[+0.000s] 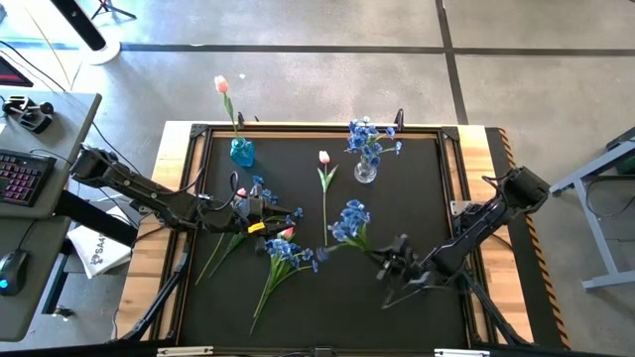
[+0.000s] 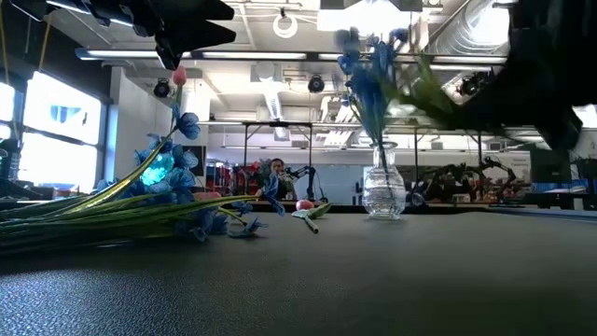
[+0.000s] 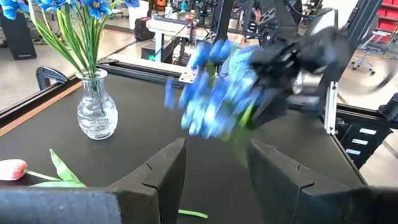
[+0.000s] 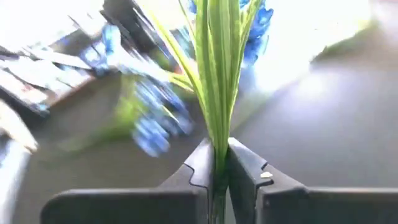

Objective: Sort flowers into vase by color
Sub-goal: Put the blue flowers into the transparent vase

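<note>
Right gripper (image 4: 216,163) is closed tight on the green stems of a blue bunch (image 1: 350,220); stems are pinched between both fingers in the right wrist view, blossoms pointing away from the wrist. In the high view this gripper (image 1: 395,260) sits over the right-centre of the black table (image 1: 417,178), the bunch's blossoms towards the table's middle.

Left gripper (image 3: 214,168) hovers over the left-centre of the table, fingers partly apart, nothing between them; in the high view it (image 1: 248,208) is above the loose pile.

Clear vase (image 1: 365,171) stands near the back edge, right of centre, holding blue blossoms. Blue vase (image 1: 242,152) stands near the back-left corner with one pink tulip (image 1: 222,85) upright in it.

Loose on the table: a second pink tulip (image 1: 323,159) lying flat at centre, just left of the clear vase; a pile of blue bunches (image 1: 283,248) with long stems at left-centre, a pink bud (image 1: 287,233) among them
</note>
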Motion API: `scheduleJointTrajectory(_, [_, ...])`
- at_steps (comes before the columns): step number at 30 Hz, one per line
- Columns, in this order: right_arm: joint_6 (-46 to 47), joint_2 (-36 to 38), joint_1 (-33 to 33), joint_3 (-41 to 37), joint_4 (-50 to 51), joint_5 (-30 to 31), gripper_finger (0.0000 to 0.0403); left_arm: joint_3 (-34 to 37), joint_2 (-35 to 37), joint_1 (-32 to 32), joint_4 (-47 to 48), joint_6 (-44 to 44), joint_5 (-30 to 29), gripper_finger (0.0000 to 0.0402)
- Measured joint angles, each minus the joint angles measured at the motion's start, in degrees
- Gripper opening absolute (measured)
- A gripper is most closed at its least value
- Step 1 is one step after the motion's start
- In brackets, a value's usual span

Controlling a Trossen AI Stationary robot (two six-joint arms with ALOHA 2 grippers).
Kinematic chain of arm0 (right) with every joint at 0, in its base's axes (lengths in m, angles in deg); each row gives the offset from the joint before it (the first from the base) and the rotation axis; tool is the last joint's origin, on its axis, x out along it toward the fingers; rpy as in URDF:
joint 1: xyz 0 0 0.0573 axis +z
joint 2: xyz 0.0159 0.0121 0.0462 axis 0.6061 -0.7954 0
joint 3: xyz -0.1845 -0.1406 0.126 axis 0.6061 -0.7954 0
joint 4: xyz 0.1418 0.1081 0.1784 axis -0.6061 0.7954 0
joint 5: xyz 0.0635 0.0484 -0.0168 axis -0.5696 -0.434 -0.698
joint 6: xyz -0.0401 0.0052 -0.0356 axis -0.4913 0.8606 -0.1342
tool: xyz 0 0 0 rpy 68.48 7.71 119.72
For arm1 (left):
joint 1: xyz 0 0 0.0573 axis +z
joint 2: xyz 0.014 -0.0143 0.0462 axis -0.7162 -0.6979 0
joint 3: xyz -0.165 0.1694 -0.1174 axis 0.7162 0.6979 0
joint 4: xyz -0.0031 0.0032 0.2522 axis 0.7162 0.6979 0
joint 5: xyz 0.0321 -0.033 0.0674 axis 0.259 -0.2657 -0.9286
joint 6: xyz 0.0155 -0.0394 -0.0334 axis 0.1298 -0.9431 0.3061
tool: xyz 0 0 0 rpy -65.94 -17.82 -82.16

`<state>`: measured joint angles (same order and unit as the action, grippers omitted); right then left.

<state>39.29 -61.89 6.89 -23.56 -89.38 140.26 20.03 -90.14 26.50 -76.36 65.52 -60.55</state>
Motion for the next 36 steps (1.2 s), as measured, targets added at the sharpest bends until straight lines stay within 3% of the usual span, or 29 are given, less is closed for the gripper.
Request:
scheduleJointTrajectory(2, [-14.23, 0.0, 0.12, 0.01, -13.32, 2.25, 0.0014, 0.0, 0.0, -0.22, -0.09, 0.96, 0.11, 0.0156])
scheduleJointTrajectory(5, [-36.97, 0.0, 0.12, 0.03, -33.9, -0.55, 0.0006, 0.0, -0.16, -1.15, -1.24, 3.36, 1.79, 0.0156])
scheduleJointTrajectory(10, [-67.85, 0.02, -0.1, 0.03, -60.63, -17.16, 0.0013, -0.01, -3.63, -3.34, -10.3, 10.78, 8.71, 0.0156])
scheduleJointTrajectory(14, [-81.63, 0.03, -1.7, 0.03, -71.47, -32.62, 0.0015, -0.04, -10.3, -4.33, -23.23, 17.83, 14.79, 0.0156])
scheduleJointTrajectory(19, [-84.29, 0.04, -5.76, 0.03, -73.15, -43.12, 0.0015, -2.09, -20.37, -4.46, -36.71, 24.37, 17.18, 0.0156])
scheduleJointTrajectory(28, [-83.02, 0.04, -11.79, 0.03, -72.52, -45.31, 0.0016, -14.88, -34.93, -4.34, -38.03, 34.95, 15.66, 0.0157])
scheduleJointTrajectory(32, [-82.93, -1.08, -12.77, 0.07, -72.74, -46.52, 0.0016, -19.98, -38.45, -3.54, -38.07, 34.37, 10.64, 0.016])
scheduleJointTrajectory(36, [-82.15, -3.76, -13.21, 1.99, -72.76, -46.86, 0.0016, -22.37, -39.15, -2.1, -38.02, 31.3, 12.92, 0.0169])
